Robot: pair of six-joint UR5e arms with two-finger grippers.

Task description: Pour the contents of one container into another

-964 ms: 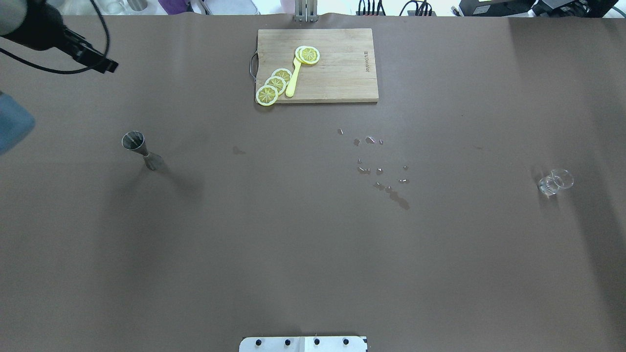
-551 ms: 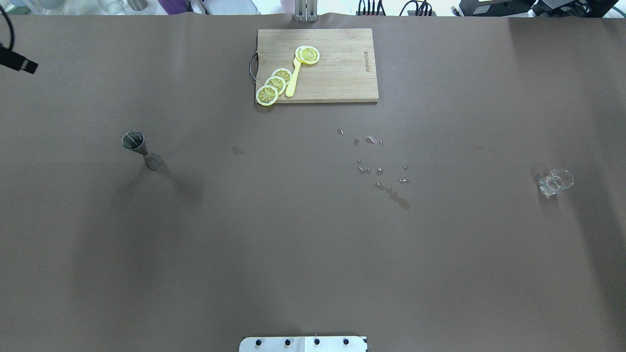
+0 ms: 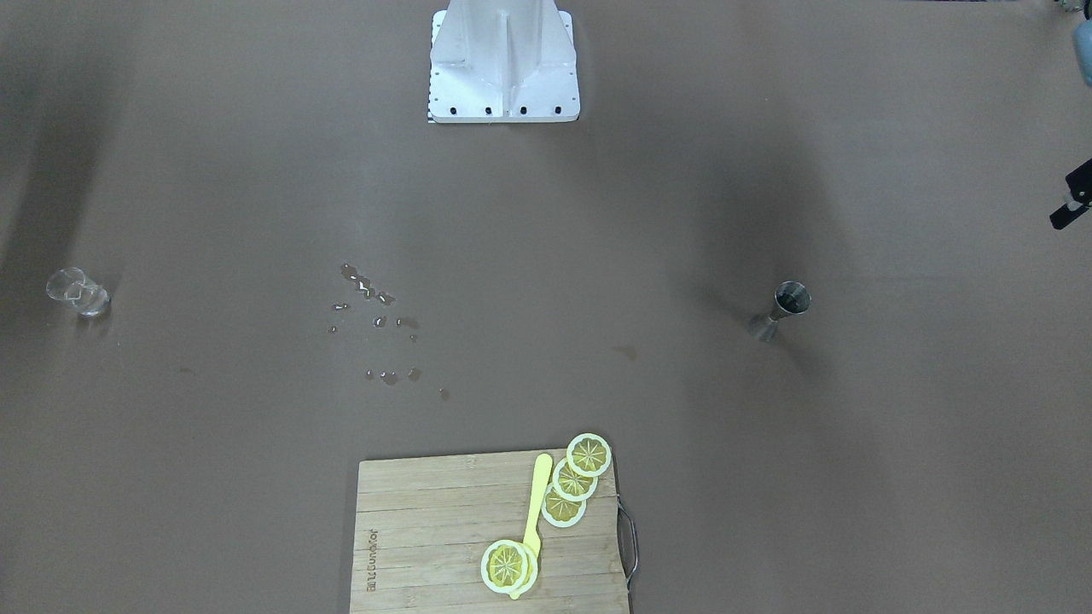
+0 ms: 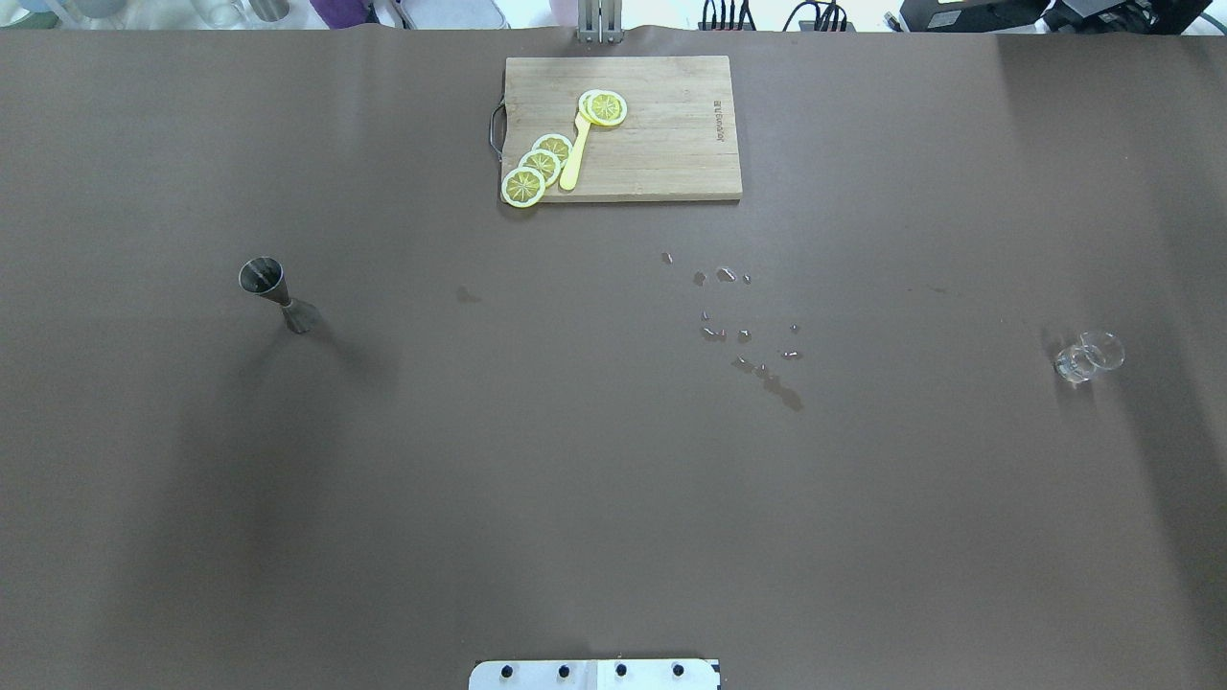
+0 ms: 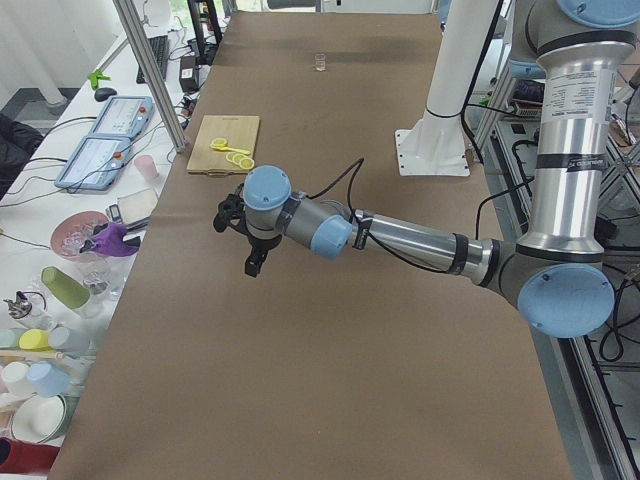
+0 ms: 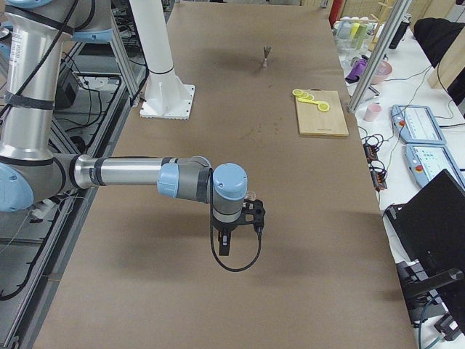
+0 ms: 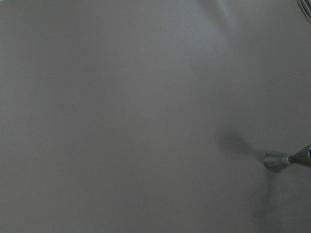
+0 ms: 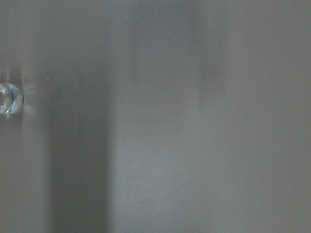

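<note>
Fingers of left gripper [image 5: 232,213] and right gripper [image 6: 253,213] show only in the side views, but both pairs are wide apart. Neither is touching anything.

Brown worktop [image 4: 613,498] fills both top views. Left arm [image 5: 400,235] is stretched out over the worktop's left end. Right arm [image 6: 131,173] does the same over the right end. White robot base [image 4: 594,674] sits at the middle of the near edge.

Wooden cutting board [image 4: 661,144] lies at the middle of the far edge, metal handle on its left short side. On it are a yellow plastic knife [image 4: 573,158], three overlapping lemon slices [image 4: 539,165] at its near left corner, and more slices [image 4: 604,107] at the knife's far end.

Metal jigger [image 4: 273,292] stands upright toward the left end, roughly mid-depth, on its own. Left wrist view catches its lower cone [image 7: 277,160] and part of its upper cone at the frame's right edge.

Clear glass [image 4: 1088,356] stands upright toward the right end, well apart from the jigger. It shows at the left edge of the right wrist view [image 8: 9,98]. Contents can't be told.

Spilled droplets [image 4: 748,335] are scattered just right of the worktop's middle, between board and near edge. One small stain [image 4: 467,294] sits left of them.
</note>
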